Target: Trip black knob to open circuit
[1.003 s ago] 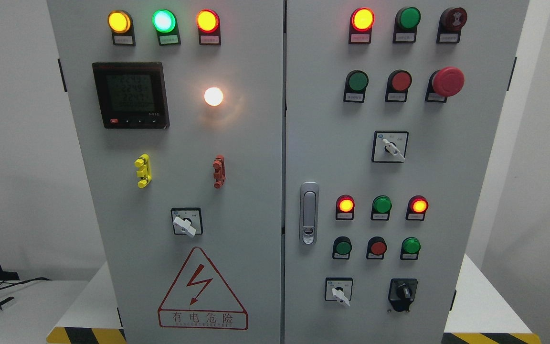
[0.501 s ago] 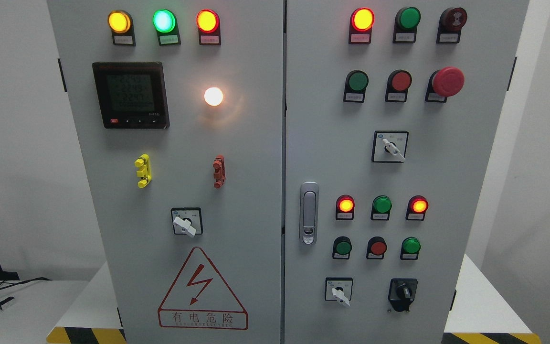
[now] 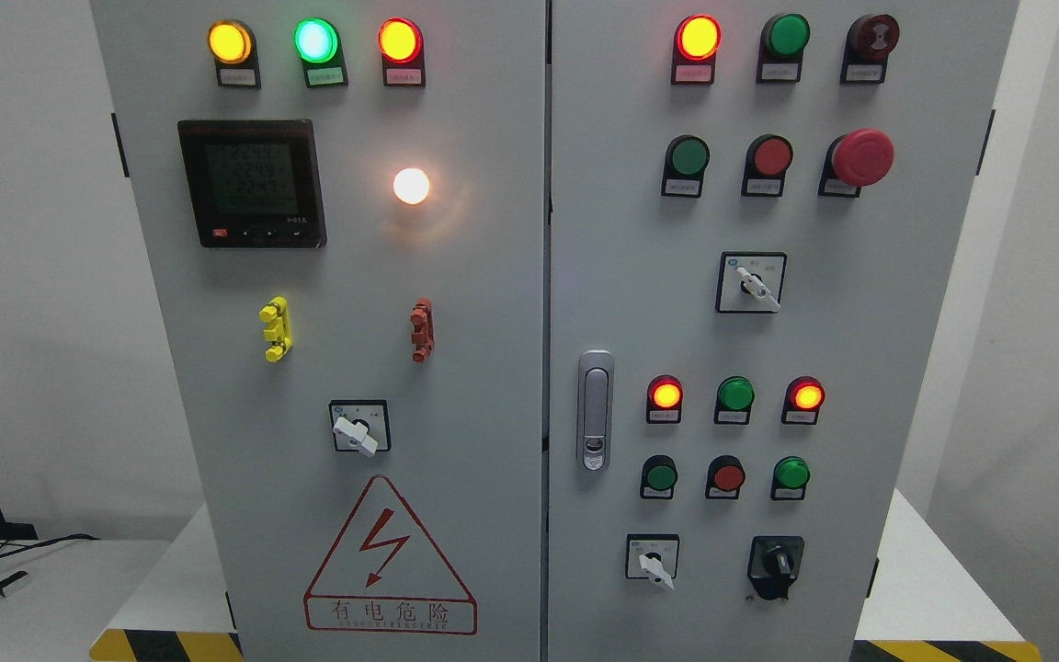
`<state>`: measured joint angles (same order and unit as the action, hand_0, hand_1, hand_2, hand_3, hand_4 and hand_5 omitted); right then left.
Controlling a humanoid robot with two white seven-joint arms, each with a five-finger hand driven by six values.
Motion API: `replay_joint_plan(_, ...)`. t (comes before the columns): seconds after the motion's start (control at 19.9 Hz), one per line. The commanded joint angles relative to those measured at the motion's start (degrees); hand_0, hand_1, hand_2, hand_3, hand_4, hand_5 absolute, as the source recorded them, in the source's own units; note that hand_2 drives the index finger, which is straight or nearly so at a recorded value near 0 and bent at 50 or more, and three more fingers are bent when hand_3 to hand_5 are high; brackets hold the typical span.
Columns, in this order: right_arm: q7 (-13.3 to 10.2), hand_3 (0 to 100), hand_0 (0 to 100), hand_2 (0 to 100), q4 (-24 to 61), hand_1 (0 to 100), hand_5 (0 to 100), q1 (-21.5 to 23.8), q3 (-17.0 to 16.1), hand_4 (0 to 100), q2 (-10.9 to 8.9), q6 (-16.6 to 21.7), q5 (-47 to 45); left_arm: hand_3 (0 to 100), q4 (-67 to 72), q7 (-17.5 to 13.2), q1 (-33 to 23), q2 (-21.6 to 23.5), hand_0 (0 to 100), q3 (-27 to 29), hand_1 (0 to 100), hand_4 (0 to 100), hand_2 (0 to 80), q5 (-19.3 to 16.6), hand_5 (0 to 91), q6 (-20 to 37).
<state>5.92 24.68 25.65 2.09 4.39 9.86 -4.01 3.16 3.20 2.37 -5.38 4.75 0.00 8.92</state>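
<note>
**Grey two-door cabinet, black knob at lower right, no hand in the picture**

The grey electrical cabinet (image 3: 493,276) fills the head view, its two doors meeting at a seam down the middle. It stands on a white table (image 3: 934,588) edged with yellow-and-black hazard tape (image 3: 162,645).

On the left door the largest marking is a red warning triangle (image 3: 390,556) with a lightning bolt; the box beneath it reads 有电危险, with a finer line of Latin letters under that too small to make out. Above it sits a black digital meter (image 3: 252,182) showing faint rows of digits that cannot be read. A white lamp (image 3: 411,186) glows beside the meter, and amber, green and red lamps are lit along the top. Their small label plates are illegible, as are those on the right door.

On the right door are a red mushroom button (image 3: 862,156), a silver door latch (image 3: 595,409) near the seam, and rows of red and green lamps and buttons.

The black knob (image 3: 776,558) is at the lower right of the right door, on a black plate just right of a white-handled selector (image 3: 653,561). Its grip bar appears to stand close to vertical, long axis running up and down, though it is small and dark against its plate.

Neither robot hand appears in the picture, so whether they are open or closed cannot be told.
</note>
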Motion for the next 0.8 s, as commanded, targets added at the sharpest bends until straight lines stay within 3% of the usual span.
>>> replay_joint_plan(0.0,0.6,30,10,18,35.9,32,23,11.7,-0.2,25,-1.66,0.9,-0.2,0,0.0,0.0,0.0,-0.1,12,0.0,39,0,0.0,-1.8,0.0,0.0)
replay_joint_plan(0.35,0.4,35,11,22,69.3,34,26,24.0,-0.3,29,-3.33,0.9,-0.8,0,0.0,0.0,0.0,-0.1,12,0.0,39,0,0.0,-1.8,0.0,0.0)
replay_joint_plan(0.55,-0.7,37,11,23,79.8,36,28,24.5,-3.1,32,-4.04,0.9,-1.2,0,0.0,0.0,0.0,-0.1,12,0.0,39,0,0.0,-1.8,0.0,0.0)
replay_joint_plan(0.75,-3.4,47,11,26,85.1,41,37,23.1,-5.4,45,-5.18,1.0,-2.4,0,0.0,0.0,0.0,-0.1,12,0.0,39,0,0.0,-1.8,0.0,0.0)
